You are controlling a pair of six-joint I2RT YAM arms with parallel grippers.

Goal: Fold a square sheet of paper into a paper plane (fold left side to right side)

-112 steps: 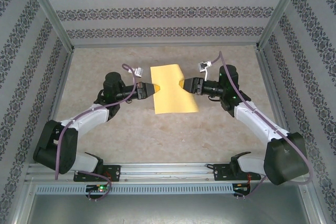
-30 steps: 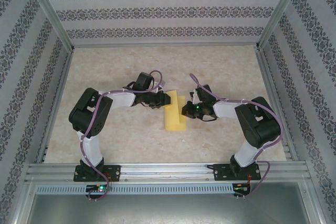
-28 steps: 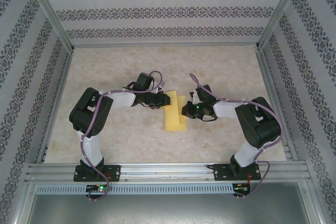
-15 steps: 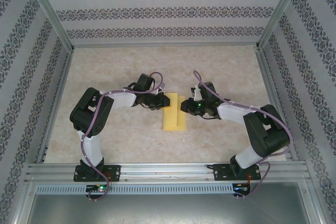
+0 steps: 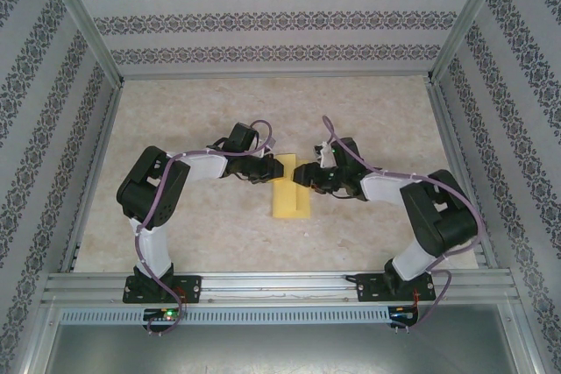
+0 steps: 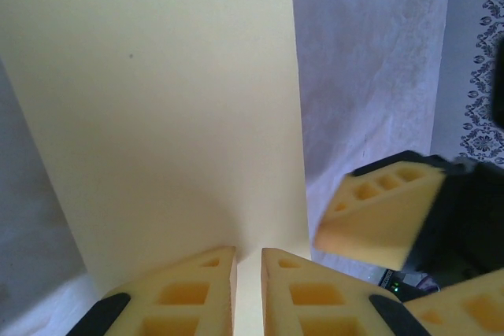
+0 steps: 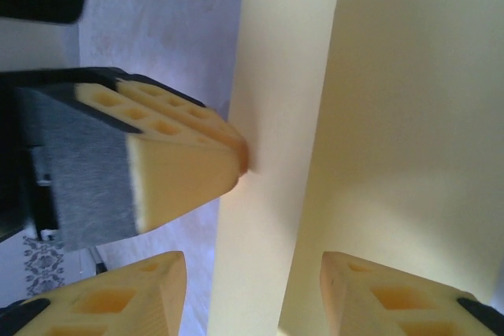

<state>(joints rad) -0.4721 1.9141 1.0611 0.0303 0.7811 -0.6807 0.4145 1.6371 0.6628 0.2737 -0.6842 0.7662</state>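
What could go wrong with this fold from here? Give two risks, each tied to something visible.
The right gripper stands open astride the square sheet of paper, whose layers look apart, so the fold may spring open. The left gripper is slightly open over the paper, not pinching it; any pull could skew the sheet.

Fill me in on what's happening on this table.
Two robot arms are folding a yellow sheet of paper, which lies doubled into a narrow rectangle on the table. The left gripper is slightly open over it, not gripping. The right gripper has its jaws open on either side of the paper, not gripping. There is no plane shape yet.
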